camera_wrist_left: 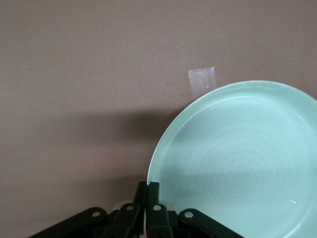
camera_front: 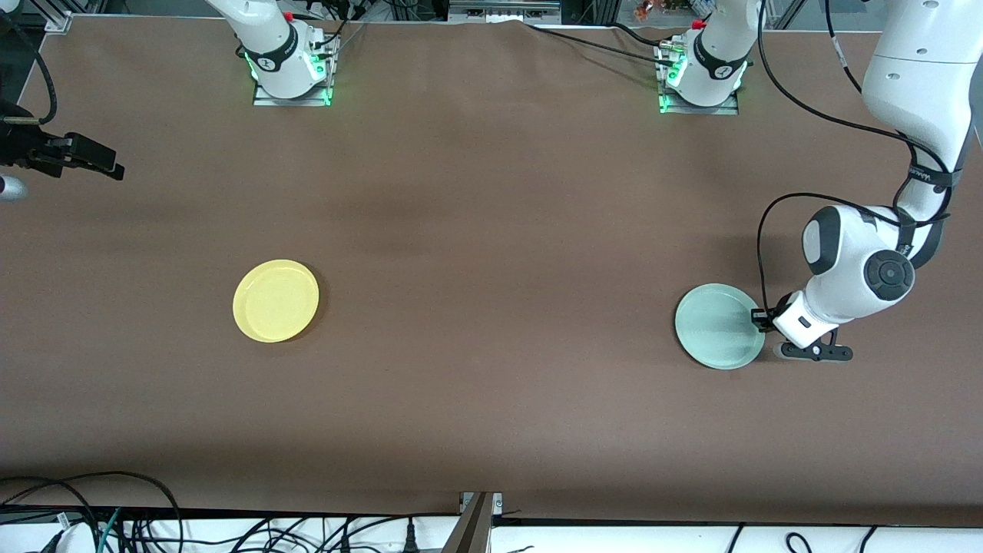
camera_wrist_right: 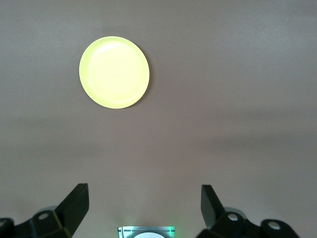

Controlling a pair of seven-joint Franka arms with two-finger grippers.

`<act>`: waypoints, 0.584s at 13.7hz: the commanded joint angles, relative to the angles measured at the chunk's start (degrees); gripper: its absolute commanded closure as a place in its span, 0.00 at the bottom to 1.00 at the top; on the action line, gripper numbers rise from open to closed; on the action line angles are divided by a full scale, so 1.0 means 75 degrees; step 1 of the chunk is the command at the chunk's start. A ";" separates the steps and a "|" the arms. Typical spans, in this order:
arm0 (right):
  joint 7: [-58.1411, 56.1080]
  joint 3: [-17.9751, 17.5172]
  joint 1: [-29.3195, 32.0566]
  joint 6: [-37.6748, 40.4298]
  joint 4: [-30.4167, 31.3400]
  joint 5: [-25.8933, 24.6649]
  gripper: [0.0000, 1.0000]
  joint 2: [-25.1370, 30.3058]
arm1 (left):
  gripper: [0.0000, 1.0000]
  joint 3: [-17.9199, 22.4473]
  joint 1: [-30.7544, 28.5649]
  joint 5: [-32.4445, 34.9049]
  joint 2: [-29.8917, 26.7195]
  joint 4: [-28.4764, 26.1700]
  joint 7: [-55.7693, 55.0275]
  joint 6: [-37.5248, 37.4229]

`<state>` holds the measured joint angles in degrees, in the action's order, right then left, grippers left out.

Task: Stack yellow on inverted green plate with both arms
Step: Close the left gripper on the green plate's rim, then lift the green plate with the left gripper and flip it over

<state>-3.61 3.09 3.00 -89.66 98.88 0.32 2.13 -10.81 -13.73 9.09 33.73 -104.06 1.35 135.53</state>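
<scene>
Left gripper [camera_front: 762,319] low at table level, fingers [camera_wrist_left: 147,196] pinched together on rim of green plate [camera_front: 719,326], at plate's 3 o'clock edge in front view. Green plate right way up, hollow side showing, flat on brown table [camera_front: 491,253] toward left arm's end. Small clear tape patch [camera_wrist_left: 201,81] on table just beside plate.

Right gripper [camera_wrist_right: 143,198] raised over right arm's end of table, fingers wide apart, holding nothing; arm waits. Yellow plate [camera_front: 276,300] flat on table, well apart from green plate, toward right arm's end, at roughly 5 o'clock from right gripper in front view.
</scene>
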 commanded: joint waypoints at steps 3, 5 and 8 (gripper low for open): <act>0.0047 -0.0072 0.0069 0.0048 0.0035 0.0133 0.00 0.0091 | 1.00 -0.0071 0.0867 0.0195 -0.0173 0.1824 -0.0027 -0.2609; 0.0047 -0.0073 0.0069 0.0048 0.0035 0.0133 0.00 0.0091 | 1.00 -0.0036 0.1243 0.0195 -0.0138 0.2307 -0.0086 -0.3116; 0.0047 -0.0037 0.0069 0.0060 0.0046 0.0133 0.00 0.0079 | 1.00 0.0012 0.1922 0.0940 -0.0126 0.2495 -0.0634 -0.3141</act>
<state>-3.61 2.97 3.00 -89.66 98.88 0.32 2.13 -11.54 -2.50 11.32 32.09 -87.42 -0.50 113.29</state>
